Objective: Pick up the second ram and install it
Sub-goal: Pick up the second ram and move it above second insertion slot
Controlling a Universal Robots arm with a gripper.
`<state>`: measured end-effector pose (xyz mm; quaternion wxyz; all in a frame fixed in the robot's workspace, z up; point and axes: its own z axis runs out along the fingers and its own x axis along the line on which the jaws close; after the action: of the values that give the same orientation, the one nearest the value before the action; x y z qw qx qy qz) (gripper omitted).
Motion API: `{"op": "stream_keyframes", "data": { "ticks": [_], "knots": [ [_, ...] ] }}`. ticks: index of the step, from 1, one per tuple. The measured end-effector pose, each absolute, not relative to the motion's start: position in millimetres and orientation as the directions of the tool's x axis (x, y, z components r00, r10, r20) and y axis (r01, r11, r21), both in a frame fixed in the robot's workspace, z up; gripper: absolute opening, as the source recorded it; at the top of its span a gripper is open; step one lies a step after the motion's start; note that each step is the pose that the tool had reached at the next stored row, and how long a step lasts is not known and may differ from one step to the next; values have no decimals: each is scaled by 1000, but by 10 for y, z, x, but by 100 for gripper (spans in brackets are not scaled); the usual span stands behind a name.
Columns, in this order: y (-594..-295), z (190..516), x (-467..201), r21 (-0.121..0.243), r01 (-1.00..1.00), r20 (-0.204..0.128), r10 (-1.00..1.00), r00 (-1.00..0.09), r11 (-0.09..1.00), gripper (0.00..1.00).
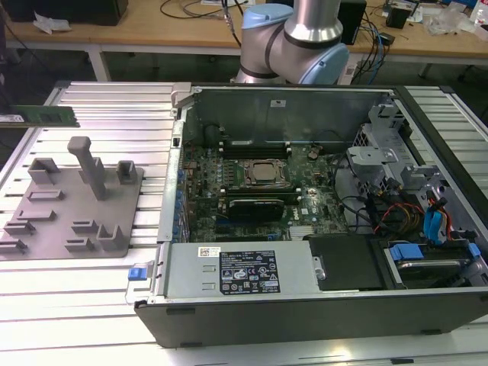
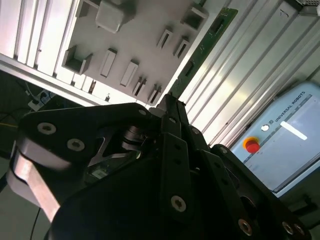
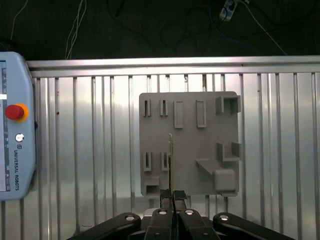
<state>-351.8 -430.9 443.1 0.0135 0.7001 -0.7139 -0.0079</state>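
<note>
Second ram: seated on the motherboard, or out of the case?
Out. The pincer grips the second ram in midair, to the exterior view's left of the case.

Bare metal all across the ribbed surface (image 1: 114,95), bright glare running down its grooves. The fixture plate (image 1: 69,206) on it is smooth matt grey plastic, no shine at all. The second ram (image 1: 42,116) is green circuit board with dull dark chips. The end effector (image 3: 172,192) is matt black, dotted with small bright screw heads. The computer case (image 1: 305,316) has a dark matt outer wall and dull grey sheet metal inside. The arm (image 1: 316,19) is polished silver tube with smooth pale-blue covers.
</note>
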Motion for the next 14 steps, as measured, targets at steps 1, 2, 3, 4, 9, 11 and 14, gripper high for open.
{"op": "stream_keyframes", "data": {
  "ticks": [1,2,3,4,9,11,14],
  "knots": [
    [-4309,4431,-3489,31,-999,8,-1000,-19,20,9],
    [-4309,4432,-3464,31,-999,8,-1000,-19,20,9],
    [-4309,4430,-3415,31,-999,8,-1000,-20,20,9],
    [-4309,4430,-3382,32,-999,8,-1000,-19,20,9],
    [-4310,4429,-3170,34,-999,8,-1000,-20,20,9],
    [-4312,4430,-3086,35,-999,8,-1000,-19,20,9],
    [-4312,4428,-2926,36,-999,8,-1000,-20,20,9]
  ]
}}
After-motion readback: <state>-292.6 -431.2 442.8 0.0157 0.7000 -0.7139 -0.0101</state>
